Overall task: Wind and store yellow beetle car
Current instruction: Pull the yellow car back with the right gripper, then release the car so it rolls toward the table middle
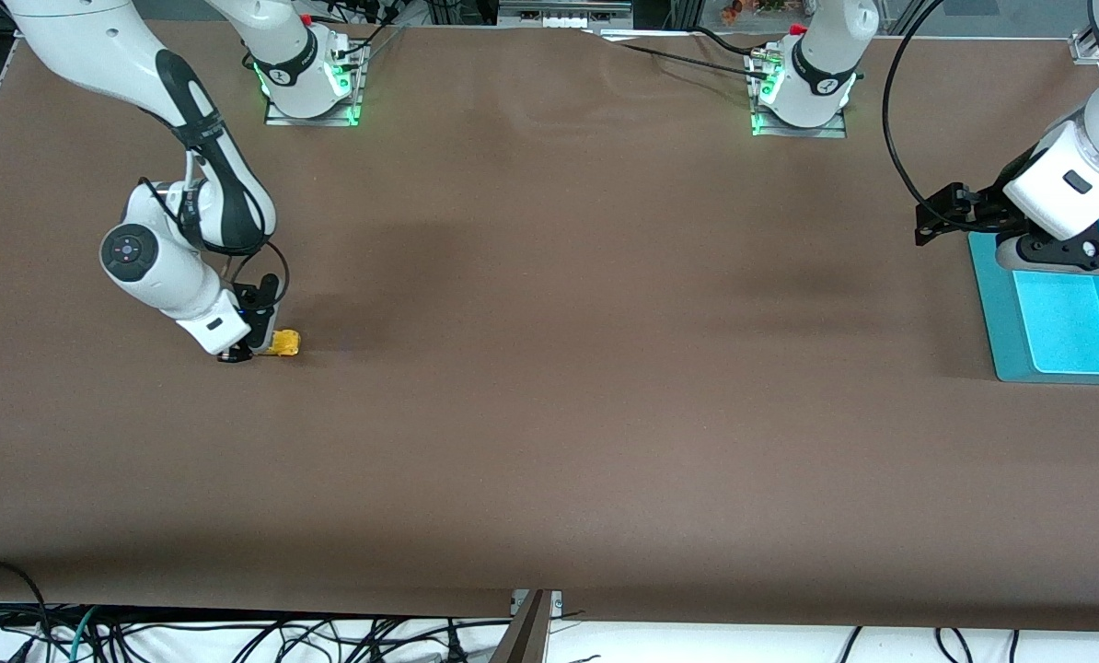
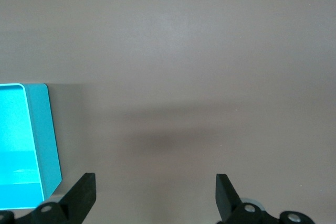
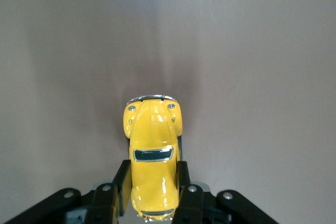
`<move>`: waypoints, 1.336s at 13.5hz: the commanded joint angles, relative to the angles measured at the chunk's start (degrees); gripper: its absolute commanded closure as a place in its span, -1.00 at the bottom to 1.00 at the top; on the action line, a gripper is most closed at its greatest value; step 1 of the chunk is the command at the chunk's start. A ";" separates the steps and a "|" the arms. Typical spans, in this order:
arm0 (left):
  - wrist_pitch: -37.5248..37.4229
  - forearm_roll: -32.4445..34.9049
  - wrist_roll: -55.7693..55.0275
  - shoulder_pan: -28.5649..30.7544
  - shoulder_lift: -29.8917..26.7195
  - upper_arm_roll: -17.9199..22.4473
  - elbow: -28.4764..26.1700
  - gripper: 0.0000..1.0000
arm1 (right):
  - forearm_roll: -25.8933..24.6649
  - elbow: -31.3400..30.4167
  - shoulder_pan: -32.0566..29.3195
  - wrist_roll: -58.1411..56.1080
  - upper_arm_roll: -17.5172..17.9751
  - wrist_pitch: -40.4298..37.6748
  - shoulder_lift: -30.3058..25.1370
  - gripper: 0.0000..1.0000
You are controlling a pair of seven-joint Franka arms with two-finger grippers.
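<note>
- The right gripper, at the front view's left, clenched the small glossy yellow beetle car on the brown bench.
- The left gripper waited, released, over the teal plastic tray; winding looked unfinished, storing remained.

A brown table fills the scene, with a turquoise tray resting at the left arm's end. Loose black cables lie tangled below the table edge nearest the front camera.

Right gripper low at the table, fingers clamped on the yellow beetle car between them; left gripper waits, fingers spread wide.
</note>
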 commanded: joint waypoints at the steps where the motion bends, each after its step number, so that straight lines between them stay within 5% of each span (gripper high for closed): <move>1: -1.34 1.18 0.95 -0.36 0.64 0.08 1.77 -1.00 | -0.06 -0.80 -4.34 -5.71 0.36 3.21 0.96 0.48; 10: -1.34 1.18 0.95 -0.36 0.64 0.08 1.86 -1.00 | 0.12 1.49 -9.71 -13.20 0.44 3.22 1.93 0.42; 14: -1.34 1.18 0.86 -0.36 0.64 0.08 1.86 -1.00 | 0.47 3.85 -9.54 -12.93 0.80 2.17 1.84 -0.99; 18: -1.34 1.18 0.86 -0.36 0.64 0.08 1.86 -1.00 | 0.47 7.38 -9.45 -12.93 0.97 -2.67 1.67 -0.99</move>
